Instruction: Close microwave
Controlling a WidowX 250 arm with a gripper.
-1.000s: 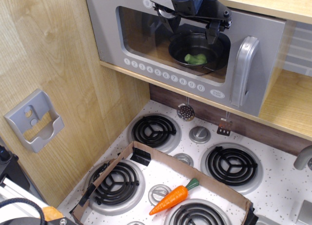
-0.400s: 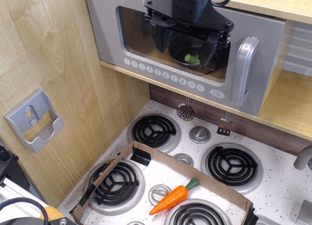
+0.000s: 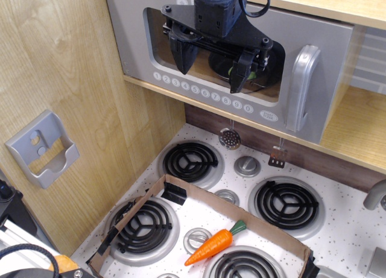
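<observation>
The microwave [image 3: 145, 61] is light wood with a big grey door, a clear window, a row of round white buttons [image 3: 202, 94] and a chunky grey loop handle [image 3: 300, 88] at the right. The door looks nearly flush with the shelf front. Through the window I see part of a black pan with something green in it [image 3: 253, 73]. My gripper [image 3: 211, 64] hangs in front of the window, its two black fingers spread wide apart and holding nothing. One fingertip [image 3: 182, 62] is at the left, the other at the right.
Below is a toy stovetop with black coil burners [image 3: 190, 159], a cardboard tray [image 3: 265, 230] and an orange carrot [image 3: 211, 244]. A grey wall holder [image 3: 42, 148] hangs on the left wooden wall. An open wooden cubby [image 3: 362, 121] is right of the microwave.
My gripper has moved left and downward across the door window and come nearer the camera. It covers more of the pan now. The door looks unchanged.
</observation>
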